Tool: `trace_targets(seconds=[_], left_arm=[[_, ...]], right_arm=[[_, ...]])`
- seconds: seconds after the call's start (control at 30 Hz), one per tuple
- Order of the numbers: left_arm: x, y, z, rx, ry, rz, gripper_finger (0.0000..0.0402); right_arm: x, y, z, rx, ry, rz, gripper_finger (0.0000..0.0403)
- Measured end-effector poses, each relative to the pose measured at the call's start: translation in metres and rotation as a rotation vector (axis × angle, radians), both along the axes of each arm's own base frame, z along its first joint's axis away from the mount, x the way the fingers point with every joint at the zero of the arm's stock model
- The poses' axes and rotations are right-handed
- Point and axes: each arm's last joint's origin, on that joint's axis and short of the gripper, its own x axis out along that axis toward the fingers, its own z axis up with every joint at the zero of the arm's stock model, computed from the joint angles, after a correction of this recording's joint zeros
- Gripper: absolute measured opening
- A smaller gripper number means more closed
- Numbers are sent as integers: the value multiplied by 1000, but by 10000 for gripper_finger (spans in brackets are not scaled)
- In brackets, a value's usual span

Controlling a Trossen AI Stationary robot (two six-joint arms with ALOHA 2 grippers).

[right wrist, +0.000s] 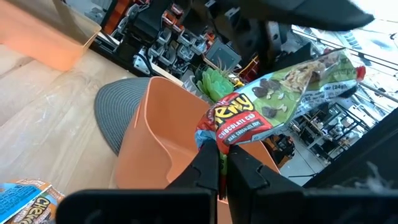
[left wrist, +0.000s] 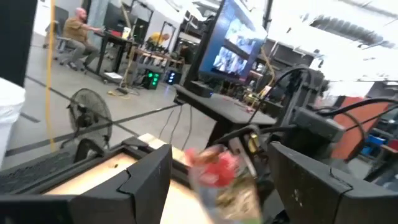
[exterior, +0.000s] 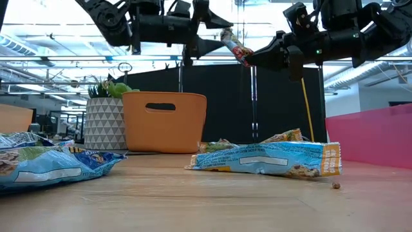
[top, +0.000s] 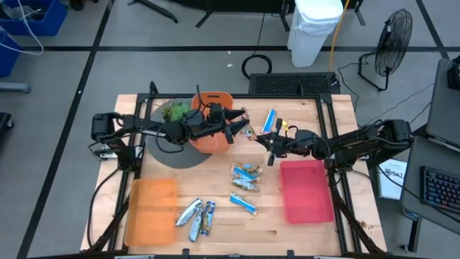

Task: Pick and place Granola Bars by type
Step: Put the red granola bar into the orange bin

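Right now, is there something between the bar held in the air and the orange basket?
Yes, the left gripper's open fingers. The right gripper pinches the red-and-green granola bar by one end; its other end lies between the open left gripper fingers, beside the orange basket rim.

Red-and-green wrapped bar [right wrist: 283,93], blue bars [top: 246,176], orange bin [top: 213,119], pink tray [top: 305,191], orange tray [top: 151,211], pale wooden surface [top: 215,230].
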Motion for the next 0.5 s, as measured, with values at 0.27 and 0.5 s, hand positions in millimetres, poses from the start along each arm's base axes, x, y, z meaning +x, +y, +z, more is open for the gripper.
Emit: trace_targets(seconds=[0.27, 0.5], left_arm=[[4, -1, 3, -24, 24, -42, 266], [4, 0, -1, -30, 60, -38, 266]], right_arm=[[0, 0, 0, 0, 0, 0, 4], [0, 0, 0, 0, 0, 0, 4]])
